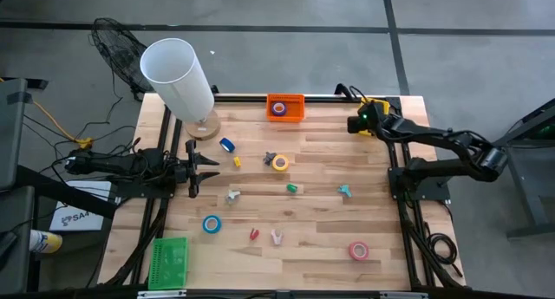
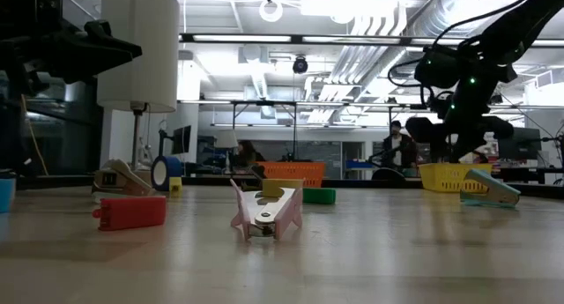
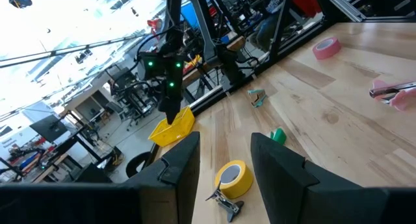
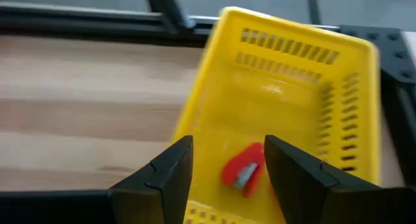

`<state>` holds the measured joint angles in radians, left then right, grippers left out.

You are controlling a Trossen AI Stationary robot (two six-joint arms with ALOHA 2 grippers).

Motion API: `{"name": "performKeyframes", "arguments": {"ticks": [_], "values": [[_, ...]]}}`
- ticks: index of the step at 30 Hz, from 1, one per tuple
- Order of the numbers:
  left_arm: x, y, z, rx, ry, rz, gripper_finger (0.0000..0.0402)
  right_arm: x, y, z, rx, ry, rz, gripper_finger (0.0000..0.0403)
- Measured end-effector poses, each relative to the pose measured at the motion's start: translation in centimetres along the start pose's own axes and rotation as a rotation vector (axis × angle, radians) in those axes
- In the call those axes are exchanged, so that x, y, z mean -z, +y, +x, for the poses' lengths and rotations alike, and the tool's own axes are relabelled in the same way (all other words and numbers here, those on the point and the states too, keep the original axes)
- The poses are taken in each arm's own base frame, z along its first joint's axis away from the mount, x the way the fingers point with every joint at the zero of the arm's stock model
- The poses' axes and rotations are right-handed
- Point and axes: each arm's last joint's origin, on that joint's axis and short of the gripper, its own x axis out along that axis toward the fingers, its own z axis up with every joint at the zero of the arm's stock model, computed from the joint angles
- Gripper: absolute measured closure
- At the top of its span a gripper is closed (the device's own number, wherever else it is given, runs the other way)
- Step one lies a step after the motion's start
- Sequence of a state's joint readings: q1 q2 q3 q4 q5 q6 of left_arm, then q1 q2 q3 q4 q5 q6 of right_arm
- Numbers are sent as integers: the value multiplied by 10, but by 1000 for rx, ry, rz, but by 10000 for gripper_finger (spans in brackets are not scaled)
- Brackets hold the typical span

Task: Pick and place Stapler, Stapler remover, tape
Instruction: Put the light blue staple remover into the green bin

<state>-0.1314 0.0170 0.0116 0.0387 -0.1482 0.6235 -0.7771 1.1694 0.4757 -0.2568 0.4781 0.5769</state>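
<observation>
The right gripper (image 4: 224, 169) hovered over the yellow slotted plastic basket (image 4: 292, 81) at the table's far right corner, its fingers apart and empty; a small red staple remover lay on the basket floor just below them. The left gripper (image 3: 224, 162) waited at the table's left edge, fingers parted with nothing between them, facing a yellow ring-shaped tape roll (image 3: 234, 178) that touched a small metal staple remover (image 3: 224, 201). That roll looked light, stiff and smooth-sided, probably best pinched across its rim or through its open centre. A blue tape roll (image 1: 212, 224) and a pink-red one (image 1: 358, 250) lay well apart on the wooden table (image 1: 416, 247)
</observation>
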Motion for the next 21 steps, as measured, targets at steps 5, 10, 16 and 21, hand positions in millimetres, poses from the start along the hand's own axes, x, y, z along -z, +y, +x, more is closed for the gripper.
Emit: {"name": "performKeyframes", "arguments": {"ticks": [5,10,16,21], "values": [[0,0,0,0,0,0,266,-8,9,-7,-82,17,-66,221],[0,0,0,0,0,0,266,-11,19,-17,-127,38,-137,222],[0,0,0,0,0,0,266,-14,30,-31,-149,72,-221,221],[0,0,0,0,0,0,266,-11,39,-43,-230,139,-304,222]]}}
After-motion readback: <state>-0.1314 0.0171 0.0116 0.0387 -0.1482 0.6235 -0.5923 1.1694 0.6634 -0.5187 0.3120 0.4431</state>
